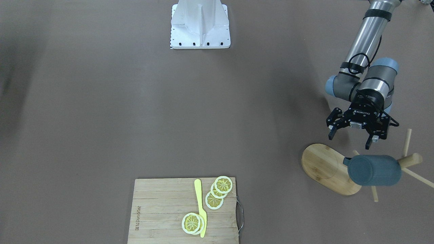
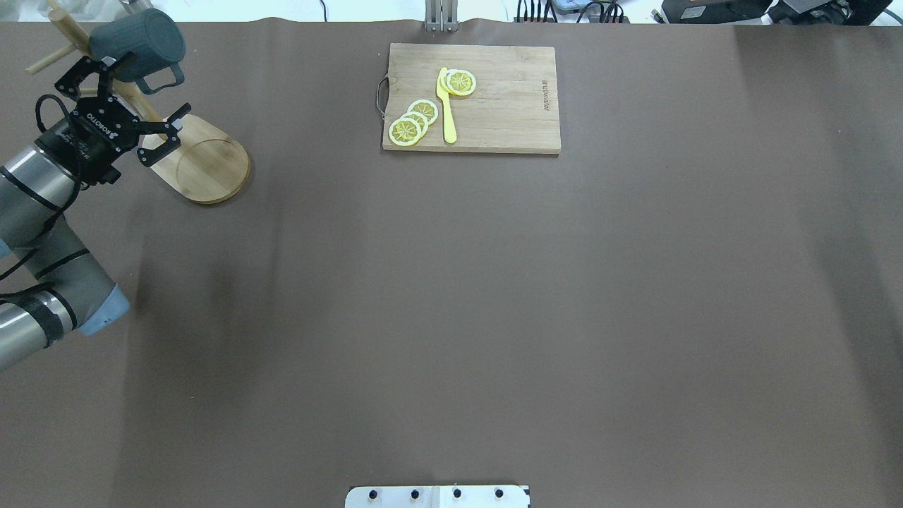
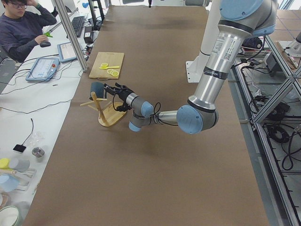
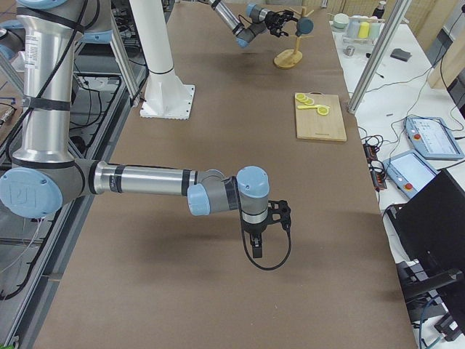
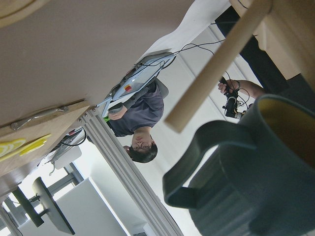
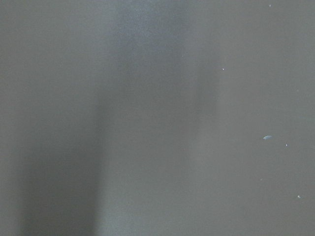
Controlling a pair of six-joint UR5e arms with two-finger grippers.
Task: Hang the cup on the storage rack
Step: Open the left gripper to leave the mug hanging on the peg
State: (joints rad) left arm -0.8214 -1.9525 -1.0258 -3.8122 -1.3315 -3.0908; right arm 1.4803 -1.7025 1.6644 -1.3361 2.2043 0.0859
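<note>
**A:** So, where is the cup [image 1: 373, 170]?
**B:** Up on the storage rack [image 1: 323, 166], lying on its side among the pegs. Its bottom faces the oval base, handle at that end (which peg bears it, I cannot tell).
**A:** Left gripper [image 1: 350, 140]?
**B:** Fingers spread wide, empty, just beside the cup, not touching.
**A:** Right gripper [image 4: 256, 249]?
**B:** Well apart, low over the table [image 1: 101, 101]. Fingers spread wide.
**A:** Else?
**B:** Bamboo cutting board [image 1: 159, 217] with lemon slices [image 1: 214, 200] and a yellow knife [image 1: 201, 206].
</note>
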